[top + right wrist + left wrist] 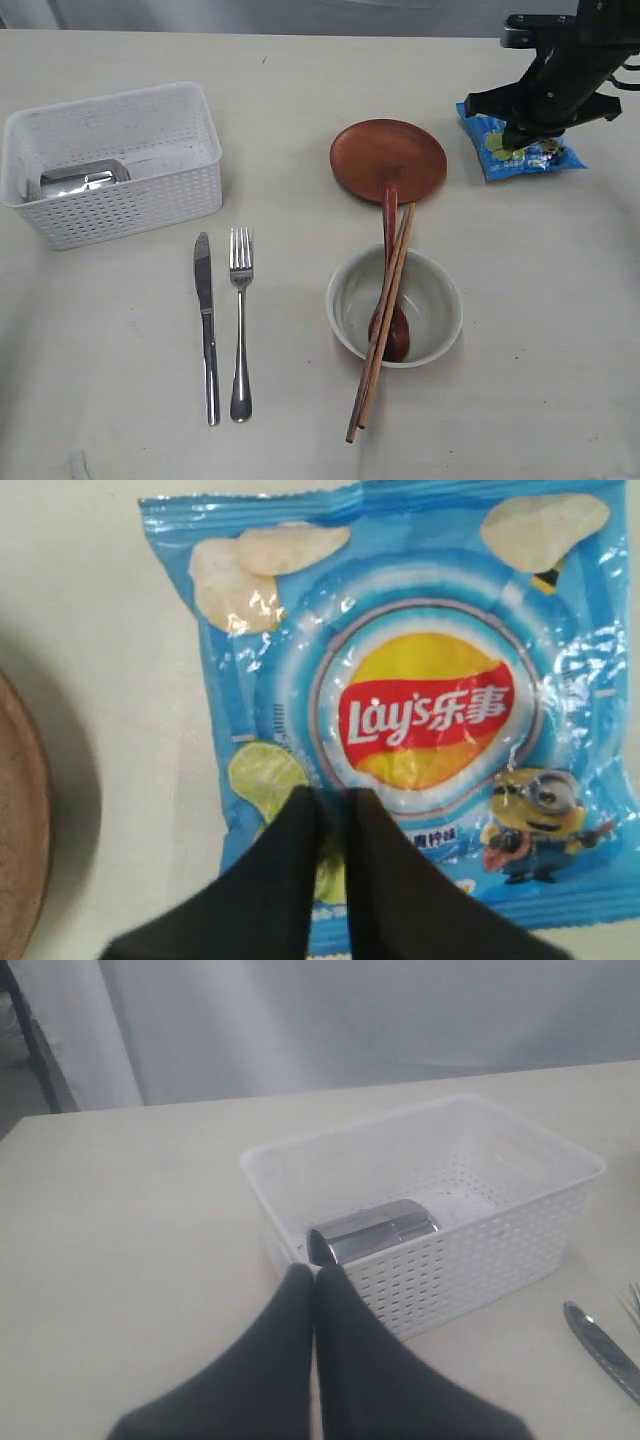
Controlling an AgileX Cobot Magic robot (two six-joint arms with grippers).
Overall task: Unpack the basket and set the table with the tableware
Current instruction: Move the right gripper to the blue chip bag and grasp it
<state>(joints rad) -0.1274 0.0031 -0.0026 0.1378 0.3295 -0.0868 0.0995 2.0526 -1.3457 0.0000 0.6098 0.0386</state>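
The white basket [130, 205] is nearly unpacked: only the steel cup [82, 180] lies on its side inside, so I judge it the last piece to lift out. On the table [540, 330], the knife [206, 320] and fork [240, 320] lie side by side like a place setting. The wooden spoon [390, 335] and chopsticks [375, 370] lie across the pale bowl [435, 300] beside the brown plate [388, 152]. The blue chip bag [420, 710] lies flat well off to the right, apart from the setting, which fits, since it is no tableware.

My right pincer [335, 798] hangs over that bag, pointing straight down, its fingers drawn nearly together; whether they nip the foil I cannot tell. My left pincer [314, 1268] is pressed closed and empty, held well above the table and aimed at the basket's near wall, with the cup just beyond it.
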